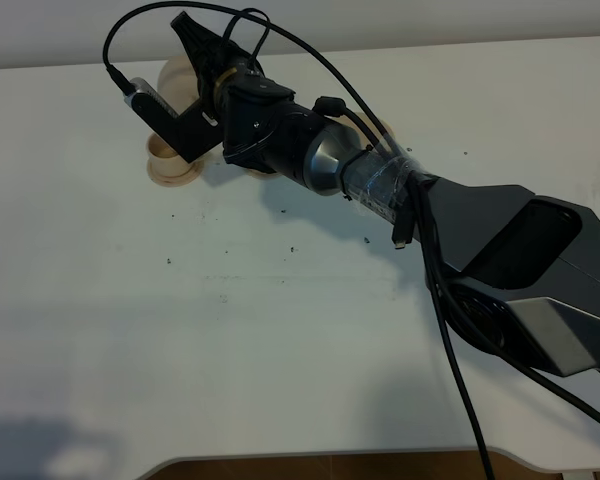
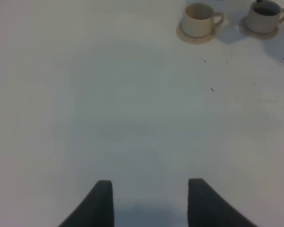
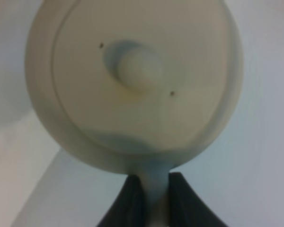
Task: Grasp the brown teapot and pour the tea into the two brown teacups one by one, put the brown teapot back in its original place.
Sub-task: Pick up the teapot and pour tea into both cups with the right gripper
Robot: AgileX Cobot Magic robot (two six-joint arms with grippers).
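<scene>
My right gripper [image 1: 195,42] reaches across to the table's far left and is shut on the loop handle of the brown teapot [image 3: 132,80]. The right wrist view looks down on the teapot's lid and knob, with the handle pinched between the dark fingers [image 3: 132,203]. From the high camera only a beige part of the teapot [image 1: 173,78] shows behind the gripper, above one teacup [image 1: 163,150] on its saucer. The left wrist view has both teacups: a pale one [image 2: 199,20] and one with dark liquid [image 2: 265,18]. My left gripper [image 2: 151,203] hovers open over bare table.
The right arm [image 1: 400,190] and its black cables [image 1: 450,330] stretch diagonally over the white table [image 1: 230,330] and hide most of the second cup. A beige sliver [image 1: 385,128] peeks out behind the arm. Small dark specks dot the tabletop. The table's front edge [image 1: 310,458] runs along the bottom.
</scene>
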